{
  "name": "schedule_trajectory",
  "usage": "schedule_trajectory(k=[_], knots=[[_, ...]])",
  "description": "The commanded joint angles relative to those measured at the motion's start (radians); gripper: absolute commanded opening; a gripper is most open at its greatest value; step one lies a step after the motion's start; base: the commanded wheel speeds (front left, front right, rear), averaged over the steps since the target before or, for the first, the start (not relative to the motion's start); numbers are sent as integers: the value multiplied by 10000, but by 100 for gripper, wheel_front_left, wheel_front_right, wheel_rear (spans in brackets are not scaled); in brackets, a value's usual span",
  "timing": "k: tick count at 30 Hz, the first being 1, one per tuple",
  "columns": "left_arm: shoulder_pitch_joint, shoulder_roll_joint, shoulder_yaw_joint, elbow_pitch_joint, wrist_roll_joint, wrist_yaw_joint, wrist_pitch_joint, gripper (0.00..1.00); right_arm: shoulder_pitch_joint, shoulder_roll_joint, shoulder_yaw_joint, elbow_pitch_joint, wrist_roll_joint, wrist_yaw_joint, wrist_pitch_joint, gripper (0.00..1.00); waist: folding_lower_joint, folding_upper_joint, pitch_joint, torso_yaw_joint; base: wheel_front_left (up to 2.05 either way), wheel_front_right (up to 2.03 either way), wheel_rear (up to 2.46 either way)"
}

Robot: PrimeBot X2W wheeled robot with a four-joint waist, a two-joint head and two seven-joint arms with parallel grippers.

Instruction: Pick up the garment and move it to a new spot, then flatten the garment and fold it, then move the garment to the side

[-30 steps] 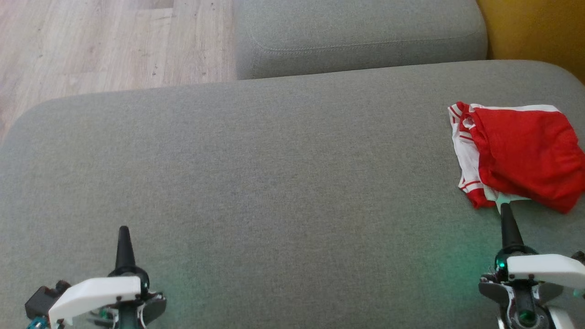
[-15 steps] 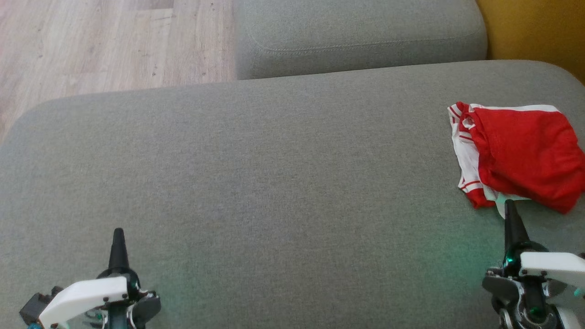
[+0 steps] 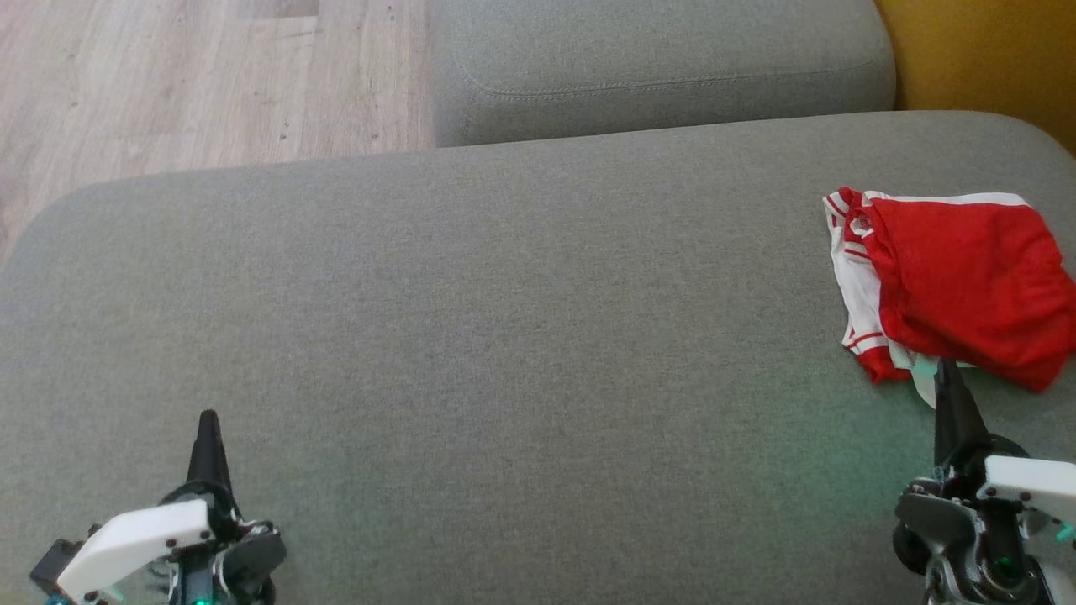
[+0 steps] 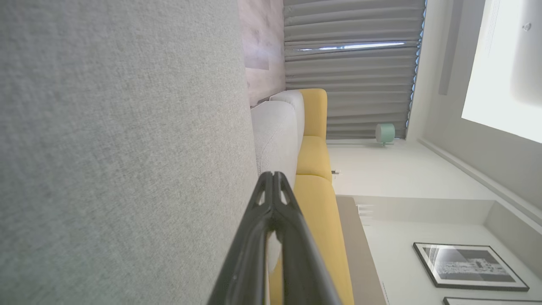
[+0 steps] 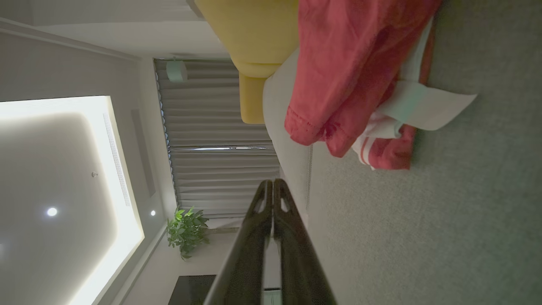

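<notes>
The garment [image 3: 958, 286], red with white striped trim, lies folded at the right edge of the grey sofa seat [image 3: 504, 336]; the right wrist view shows the same garment [image 5: 351, 72] with a white flap sticking out. My right gripper [image 3: 948, 374] is shut and empty, its tip just short of the garment's near edge. The right wrist view shows its fingers [image 5: 271, 199] pressed together. At the lower left my left gripper [image 3: 206, 420] is shut and empty above bare cushion, far from the garment. Its closed fingers [image 4: 273, 190] rise in the left wrist view.
A second grey cushion [image 3: 664, 67] lies beyond the seat. Wooden floor [image 3: 168, 76] shows at the upper left and a yellow sofa part [image 3: 983, 50] at the upper right. Wide bare cushion stretches between the two grippers.
The left gripper has drifted slightly left in the head view, the right one shifting slightly right. The garment has not moved.
</notes>
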Motion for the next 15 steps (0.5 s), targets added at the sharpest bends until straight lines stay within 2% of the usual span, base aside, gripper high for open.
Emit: schedule_trajectory(k=[1, 15], knots=[[-486, 85, 393, -281, -285, -66, 112, 0, -529, -58, 172, -458, 363, -7, 125, 0, 0, -1, -1, 0, 0, 0, 0], [-491, 72, 425, -280, -318, -69, 143, 0, -531, -58, 166, -464, 423, -7, 140, 0, 0, -1, -1, 0, 0, 0, 0]])
